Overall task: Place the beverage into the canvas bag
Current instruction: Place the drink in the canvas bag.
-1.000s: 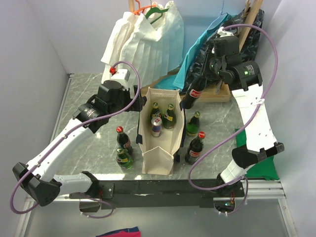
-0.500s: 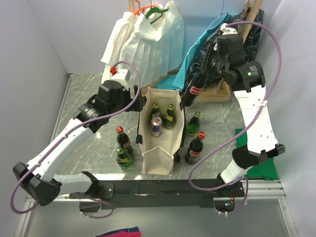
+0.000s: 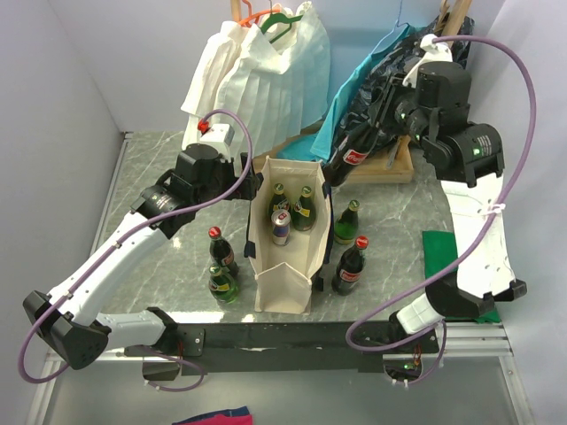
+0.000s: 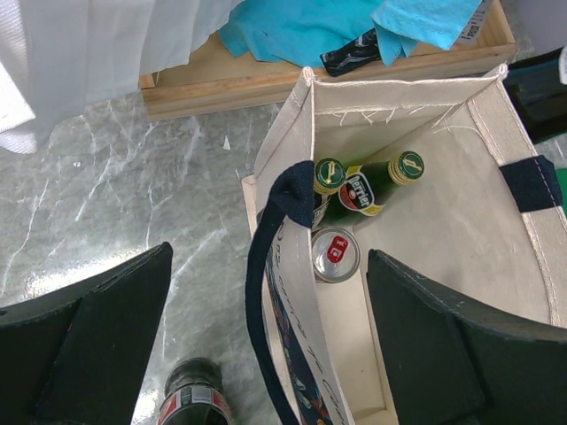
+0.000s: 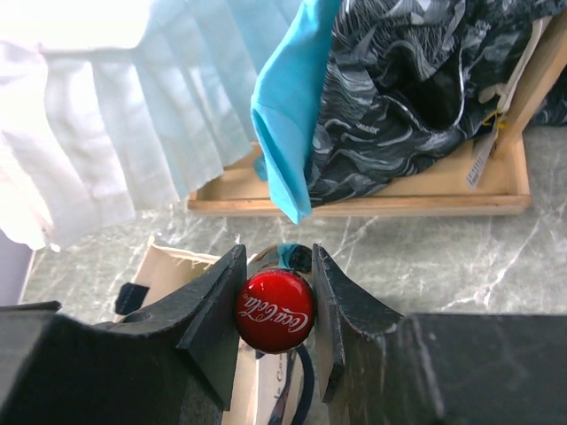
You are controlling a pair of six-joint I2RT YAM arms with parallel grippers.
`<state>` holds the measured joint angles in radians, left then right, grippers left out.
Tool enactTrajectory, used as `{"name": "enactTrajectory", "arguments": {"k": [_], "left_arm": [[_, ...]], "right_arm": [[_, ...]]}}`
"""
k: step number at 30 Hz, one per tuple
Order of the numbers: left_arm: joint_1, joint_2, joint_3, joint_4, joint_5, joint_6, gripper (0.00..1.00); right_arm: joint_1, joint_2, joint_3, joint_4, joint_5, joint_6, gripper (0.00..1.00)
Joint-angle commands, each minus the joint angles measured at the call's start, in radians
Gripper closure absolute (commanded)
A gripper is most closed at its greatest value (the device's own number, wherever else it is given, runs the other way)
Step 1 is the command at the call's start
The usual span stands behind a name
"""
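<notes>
Grey-green marble desk [image 3: 151,177], closed in by pale walls on the left, far and right sides.

1. White pleated garment [image 3: 257,71] hangs over the far edge, near its middle.
2. Teal cloth [image 3: 359,84] and dark patterned cloth [image 5: 416,80] hang over the far right corner, above a wooden tray [image 5: 372,205] lying along the far edge.
3. Green cloth [image 3: 452,257] lies at the right edge.
4. Canvas bag [image 3: 283,288] stands upright and open-mouthed near the middle of the near edge. One navy handle [image 4: 266,266] droops over its left wall.
5. Left gripper [image 4: 266,292]: jaws spread wide and holding nothing. They are above the bag's left wall and handle. Contact with the canvas cannot be confirmed.
6. Right gripper [image 5: 275,292]: jaws closed on the red cap end of the cola bottle [image 3: 350,158]. That bottle is off the desk and tilted, its base just beside the bag's far right corner, not inside the bag.
7. Inside the bag: two green bottles [image 4: 330,174] at the far end, leaning together, and a silver can [image 4: 335,254] just nearer.
8. Left of the bag: red-capped bottle [image 3: 220,248], with a green-labelled bottle [image 3: 221,283] close beside it toward the near edge.
9. Right of the bag: small green bottle [image 3: 347,221], with a second cola [image 3: 353,264] nearer the near edge.
</notes>
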<state>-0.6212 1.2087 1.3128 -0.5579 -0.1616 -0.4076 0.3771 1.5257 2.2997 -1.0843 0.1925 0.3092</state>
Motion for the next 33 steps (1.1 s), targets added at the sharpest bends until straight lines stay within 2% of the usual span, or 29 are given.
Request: {"name": "enactTrajectory", "arguments": {"k": [1, 26, 33], "left_arm": [[0.003, -0.012, 0.003, 0.036, 0.014, 0.006, 0.04], [0.003, -0.009, -0.015, 0.042, 0.013, 0.006, 0.04], [0.003, -0.006, -0.018, 0.047, 0.016, 0.003, 0.04]], "right_arm": [[0.006, -0.099, 0.09, 0.33, -0.028, 0.039, 1.0], [0.005, -0.148, 0.115, 0.423, -0.079, 0.079, 1.0], [0.005, -0.15, 0.133, 0.442, -0.134, 0.103, 1.0]]}}
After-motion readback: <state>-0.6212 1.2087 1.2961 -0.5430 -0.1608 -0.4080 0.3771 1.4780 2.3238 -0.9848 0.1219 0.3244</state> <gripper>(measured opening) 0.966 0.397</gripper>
